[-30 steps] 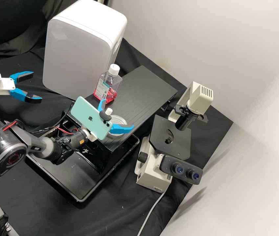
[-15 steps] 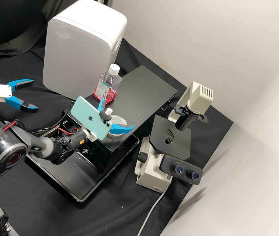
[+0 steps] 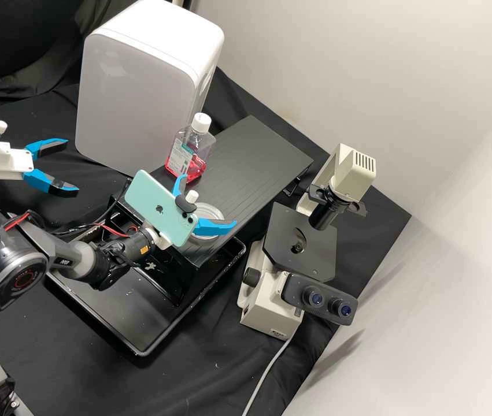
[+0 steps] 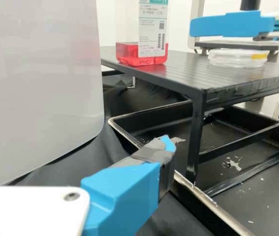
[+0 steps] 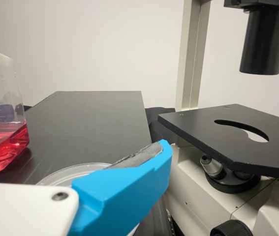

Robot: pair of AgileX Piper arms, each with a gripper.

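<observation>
Hovering above a petri dish (image 3: 211,214) on the raised shelf (image 3: 257,156), right pincer (image 3: 208,200) spread wide.
High view: one of its fingers passes over the dish, so the rim shows on both sides of that finger. The left pincer (image 3: 71,164) hangs wide by the white box (image 3: 141,81), leaving the shelf free. Left wrist view: a red flask (image 4: 141,53) stands farther back on the shelf. Right wrist view: the microscope stage (image 5: 203,128) is near.

The right tool (image 3: 208,199) hides part of the petri dish (image 3: 215,214).
</observation>
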